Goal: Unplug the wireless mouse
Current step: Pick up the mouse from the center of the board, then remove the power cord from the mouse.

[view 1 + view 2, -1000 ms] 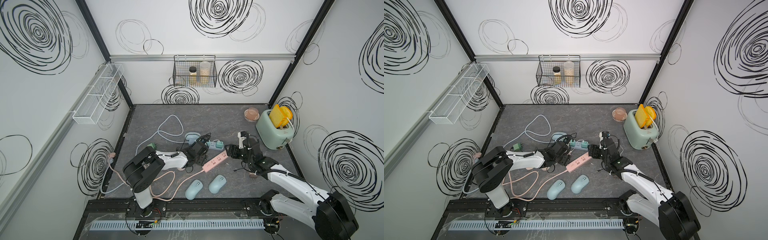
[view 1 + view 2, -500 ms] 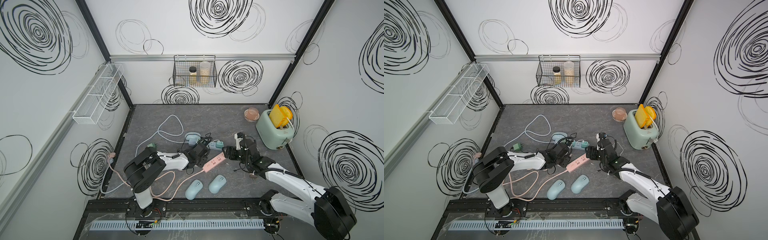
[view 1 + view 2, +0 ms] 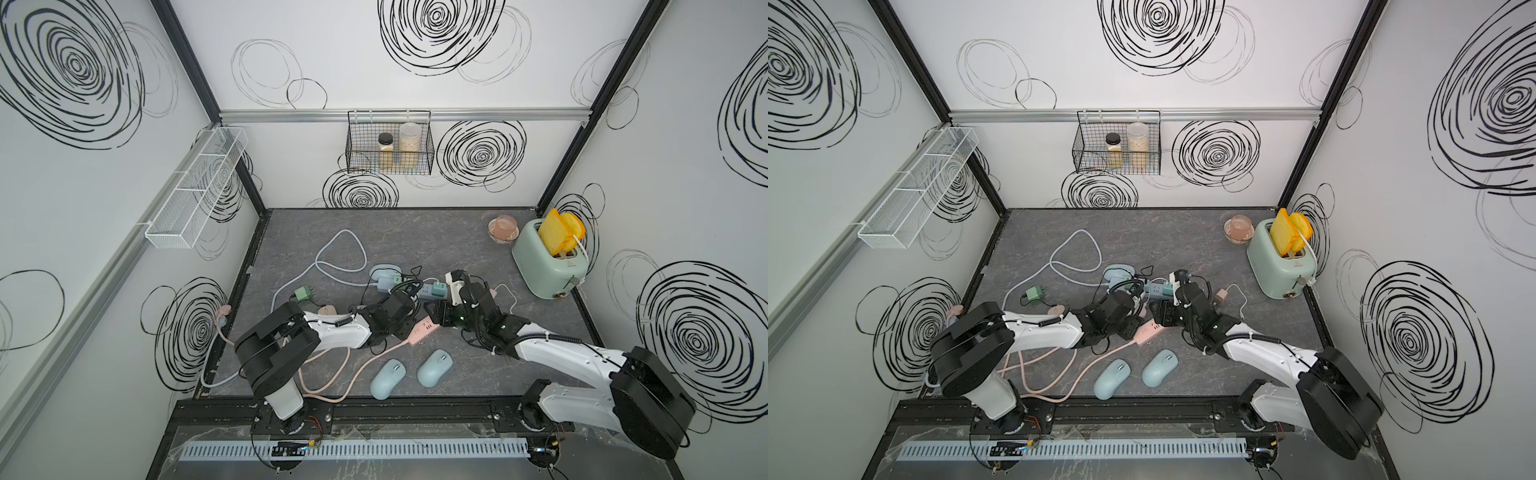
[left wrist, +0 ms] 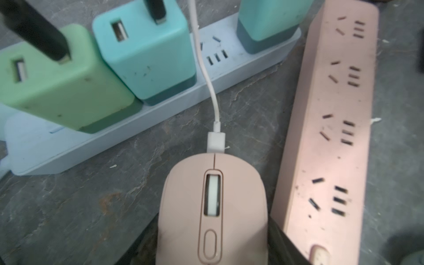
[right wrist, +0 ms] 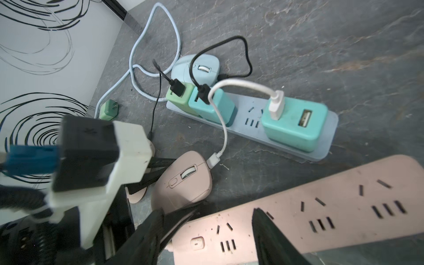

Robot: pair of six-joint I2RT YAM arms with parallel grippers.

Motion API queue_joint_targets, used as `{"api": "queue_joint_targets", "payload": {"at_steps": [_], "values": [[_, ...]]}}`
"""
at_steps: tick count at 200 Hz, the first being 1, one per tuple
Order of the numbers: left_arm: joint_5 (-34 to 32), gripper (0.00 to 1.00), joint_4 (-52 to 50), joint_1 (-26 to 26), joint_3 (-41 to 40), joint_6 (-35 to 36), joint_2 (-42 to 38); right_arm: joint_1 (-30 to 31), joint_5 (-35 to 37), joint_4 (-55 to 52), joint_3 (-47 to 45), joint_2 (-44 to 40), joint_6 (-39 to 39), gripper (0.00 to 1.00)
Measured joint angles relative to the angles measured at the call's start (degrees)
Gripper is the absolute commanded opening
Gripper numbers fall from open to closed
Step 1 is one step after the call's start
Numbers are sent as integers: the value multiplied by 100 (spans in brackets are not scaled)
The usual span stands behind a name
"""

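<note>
On the table (image 3: 415, 237), the pink strip (image 4: 332, 137) lies at 6 o'clock of the blue strip (image 5: 252, 112) in both top views. The mouse (image 5: 183, 183) sits between them near table centre, clamped by its flanks in the left gripper (image 4: 212, 229). The right gripper (image 5: 207, 213) hovers at its 3 o'clock, jaws apart and empty.

The mouse is probably light, hard-shelled and slippery, so it wants pinning. The white cable (image 4: 206, 75) is limp, so take the stiff plug (image 4: 215, 142) by its sides and pull straight.

Top views hide the mouse under the arms. The wrist views show its cable plugged into the front.
</note>
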Motion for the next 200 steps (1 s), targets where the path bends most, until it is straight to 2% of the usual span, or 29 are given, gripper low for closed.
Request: {"api": "queue_joint_targets", "payload": {"at_steps": [55,107,200], "values": [[205,0,551,-61,-531,44,-538,0,-227,446,15,472,492,55],[361,0,918,-61,-789,37,-737,-87,-461,911,50,979,911,47],[697,0,1318,37,-955,-225,-844,-179,-640,1606,70,1285,1626,36]]}}
